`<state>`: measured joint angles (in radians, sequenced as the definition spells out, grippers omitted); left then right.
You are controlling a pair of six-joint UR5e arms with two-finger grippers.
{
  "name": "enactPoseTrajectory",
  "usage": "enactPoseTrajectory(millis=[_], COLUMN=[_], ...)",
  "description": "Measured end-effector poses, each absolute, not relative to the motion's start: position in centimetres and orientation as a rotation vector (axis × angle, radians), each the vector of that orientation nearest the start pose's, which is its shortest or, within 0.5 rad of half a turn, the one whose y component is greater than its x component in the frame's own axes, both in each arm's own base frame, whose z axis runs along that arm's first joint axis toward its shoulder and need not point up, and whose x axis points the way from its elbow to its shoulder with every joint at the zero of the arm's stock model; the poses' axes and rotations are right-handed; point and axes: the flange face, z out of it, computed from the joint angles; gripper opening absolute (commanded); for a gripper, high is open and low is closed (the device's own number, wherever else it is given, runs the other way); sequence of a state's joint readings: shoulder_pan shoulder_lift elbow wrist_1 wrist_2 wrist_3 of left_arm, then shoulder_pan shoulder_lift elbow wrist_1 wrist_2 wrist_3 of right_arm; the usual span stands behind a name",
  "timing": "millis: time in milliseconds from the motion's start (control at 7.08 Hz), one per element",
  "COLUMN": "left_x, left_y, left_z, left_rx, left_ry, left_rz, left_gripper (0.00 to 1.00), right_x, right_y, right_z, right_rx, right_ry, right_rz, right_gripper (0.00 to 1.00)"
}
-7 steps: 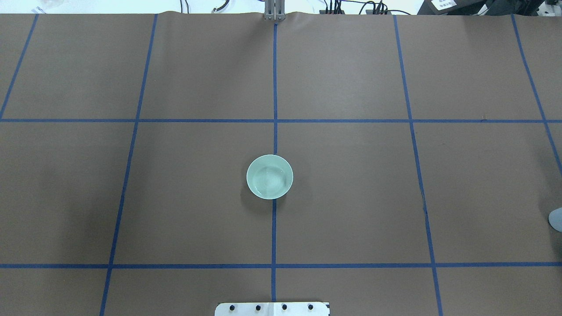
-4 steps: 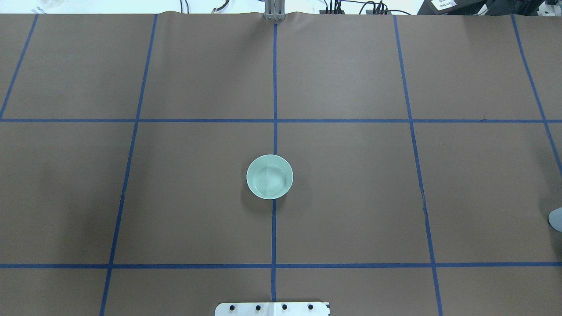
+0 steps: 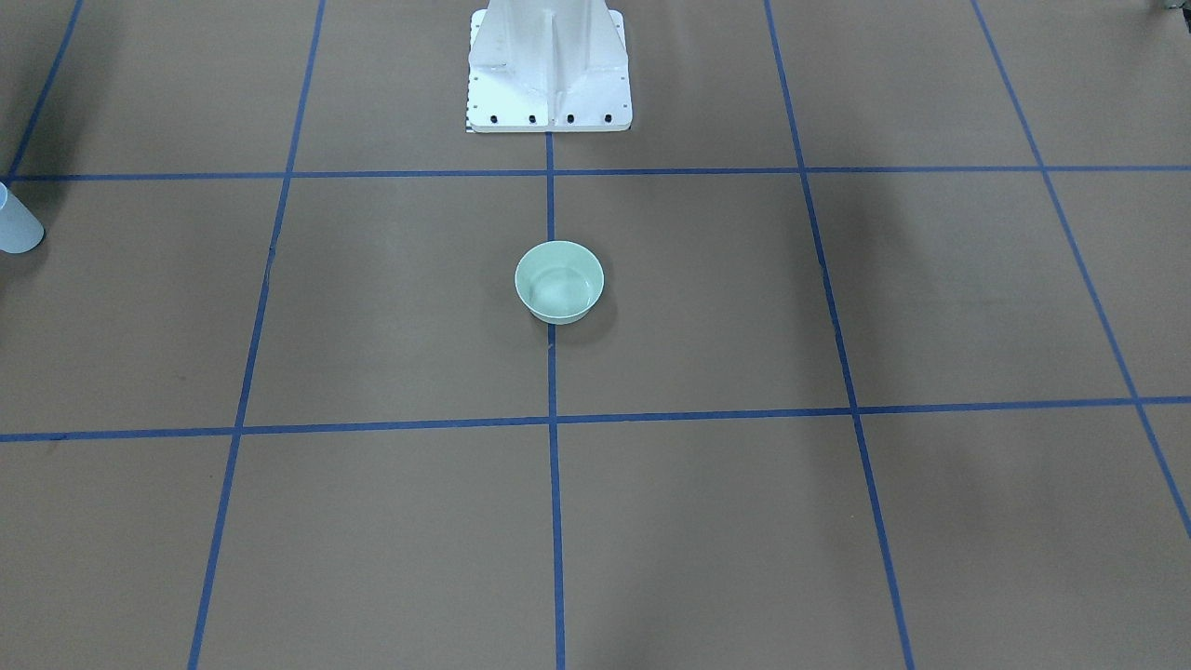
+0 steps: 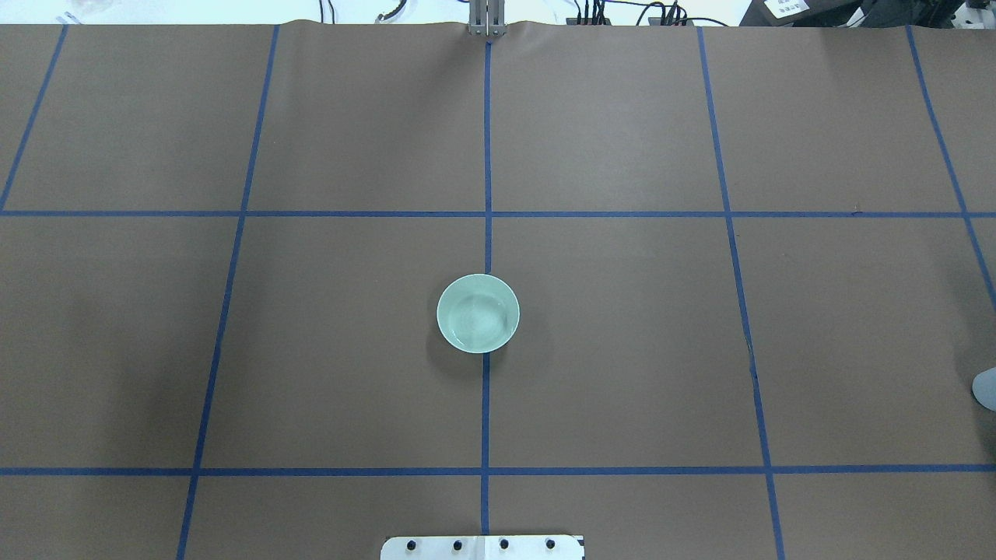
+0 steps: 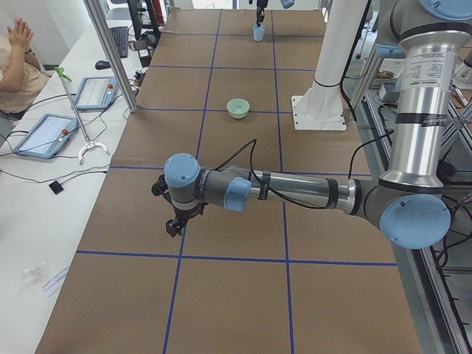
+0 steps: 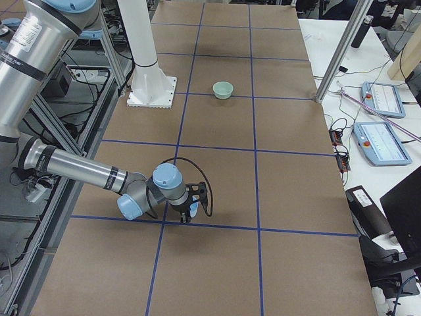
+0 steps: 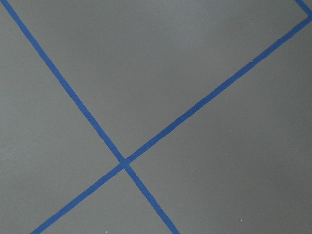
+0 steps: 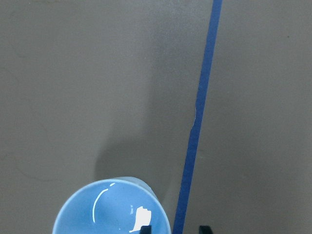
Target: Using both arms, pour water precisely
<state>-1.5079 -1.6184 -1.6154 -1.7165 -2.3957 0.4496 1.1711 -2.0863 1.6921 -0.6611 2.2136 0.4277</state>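
A pale green bowl (image 4: 478,313) stands at the table's middle; it also shows in the front view (image 3: 559,281). It looks empty. A pale blue cup (image 8: 111,207) stands at the table's right end, cut off at the overhead view's edge (image 4: 986,389). My right gripper (image 8: 174,229) is over the cup's rim. One fingertip (image 8: 145,229) is inside the rim and the other outside, and they stand apart. My left gripper (image 5: 175,221) hovers high over bare paper at the left end; I cannot tell if it is open.
Brown paper with blue tape lines covers the table (image 4: 622,350). The white bolted pedestal (image 3: 549,65) stands at the robot's side. Tablets and cables lie on a white bench (image 5: 44,133), where an operator (image 5: 18,59) sits.
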Motion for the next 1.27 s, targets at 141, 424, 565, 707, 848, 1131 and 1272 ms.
enactPoseTrajectory(millis=[141,424,565,707,848,1131,1272], left_x=[-2.7,-3.0,-3.2,-3.8,-5.6,-8.9,-9.4], left_y=[-52.6,-52.6,-52.6,-52.6,-52.4,-51.5,-51.2], left_z=[59.3,59.2,59.2,59.4,60.1,62.5,62.5], left_rx=[0.383,0.386,0.385,0.383,0.378,0.329,0.277], left_ry=[0.774,0.773,0.772,0.769,0.764,0.775,0.793], left_rz=[0.578,0.573,0.566,0.546,0.5,0.351,0.219], left_gripper=[1.0,1.0,1.0,1.0,1.0,1.0,1.0], right_x=[-4.3,-4.6,-4.9,-5.2,-5.5,-5.6,-5.4], right_y=[-28.5,-28.9,-29.5,-30.4,-31.3,-33.3,-34.8], right_z=[70.3,69.9,69.5,69.0,68.6,67.4,66.4], right_rx=[0.203,0.215,0.224,0.233,0.243,0.26,0.266], right_ry=[-0.775,-0.781,-0.791,-0.802,-0.811,-0.841,-0.859], right_rz=[-0.154,-0.171,-0.176,-0.179,-0.179,-0.166,-0.15], right_gripper=[0.0,0.0,0.0,0.0,0.0,0.0,0.0])
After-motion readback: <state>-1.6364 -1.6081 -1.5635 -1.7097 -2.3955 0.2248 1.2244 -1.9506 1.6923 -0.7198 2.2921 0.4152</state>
